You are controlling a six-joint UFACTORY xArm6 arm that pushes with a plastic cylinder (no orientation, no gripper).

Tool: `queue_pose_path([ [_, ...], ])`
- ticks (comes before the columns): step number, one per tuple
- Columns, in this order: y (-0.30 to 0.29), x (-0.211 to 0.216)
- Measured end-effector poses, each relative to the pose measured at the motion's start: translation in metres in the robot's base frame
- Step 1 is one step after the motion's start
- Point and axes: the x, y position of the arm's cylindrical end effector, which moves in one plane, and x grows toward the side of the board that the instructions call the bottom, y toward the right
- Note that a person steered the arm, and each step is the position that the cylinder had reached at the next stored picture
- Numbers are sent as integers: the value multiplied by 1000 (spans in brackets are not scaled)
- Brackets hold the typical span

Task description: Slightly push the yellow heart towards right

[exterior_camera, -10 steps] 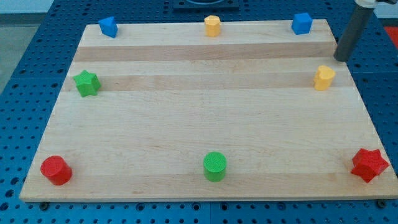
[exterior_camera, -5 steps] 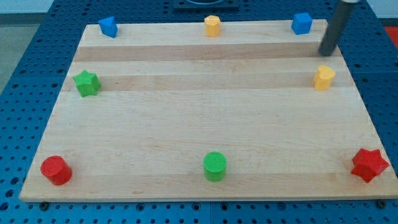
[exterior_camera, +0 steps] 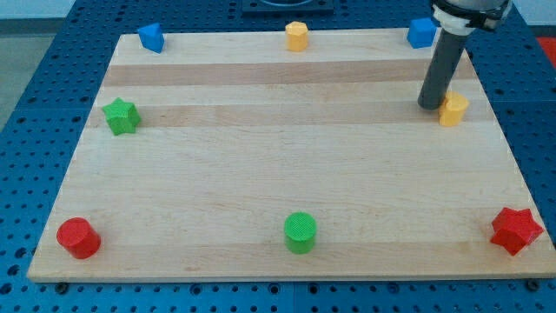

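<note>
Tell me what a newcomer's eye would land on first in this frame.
The dark rod at the view's upper right stands out most: my tip sits just at the view's left of the yellow heart, close enough that contact cannot be ruled out. After that, the bright blocks ringing the wooden board: a red star at the bottom right, a green cylinder at bottom centre and a red cylinder at bottom left.

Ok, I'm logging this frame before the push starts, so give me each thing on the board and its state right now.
my tip: down on the board, just left of the yellow heart, about touching
yellow heart: upright, near right edge
yellow block: top edge, centre
blue blocks: top corners
green star: left side
red cylinder: bottom-left corner
green cylinder: bottom centre
red star: bottom-right corner
</note>
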Motion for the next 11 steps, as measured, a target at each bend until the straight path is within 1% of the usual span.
queue_pose_path([
  [9,10,10],
  [10,5,-1],
  [11,2,-41],
])
